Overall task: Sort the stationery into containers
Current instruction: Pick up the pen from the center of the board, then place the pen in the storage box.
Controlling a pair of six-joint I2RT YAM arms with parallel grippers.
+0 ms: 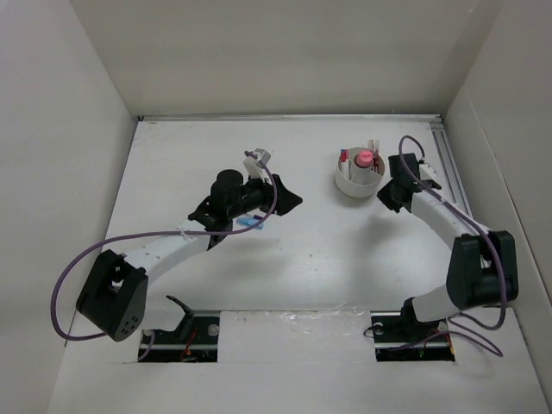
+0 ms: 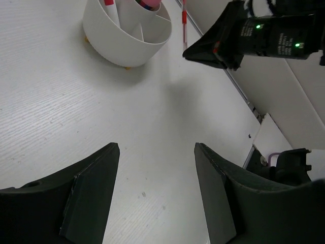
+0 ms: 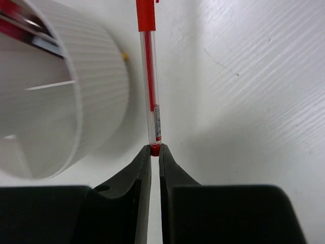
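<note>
The white round tub (image 1: 359, 178) with inner dividers stands at the back right; a pink piece (image 1: 365, 159) and red-capped markers (image 2: 109, 7) stick out of it. My right gripper (image 3: 155, 150) is just right of the tub (image 3: 96, 101), shut on the red end of a thin red pen (image 3: 151, 86) that points straight away from the fingers alongside the tub wall. That pen (image 2: 184, 25) and the right gripper (image 2: 203, 51) also show in the left wrist view. My left gripper (image 2: 157, 148) hovers open over bare table, left of the tub (image 2: 119, 43), holding nothing. A small blue piece (image 1: 250, 222) lies beside the left arm.
White walls enclose the table on the left, back and right. A metal rail (image 1: 444, 164) runs along the right edge behind the right arm. Purple cables loop off both arms. Two cut-outs with the arm bases sit at the near edge.
</note>
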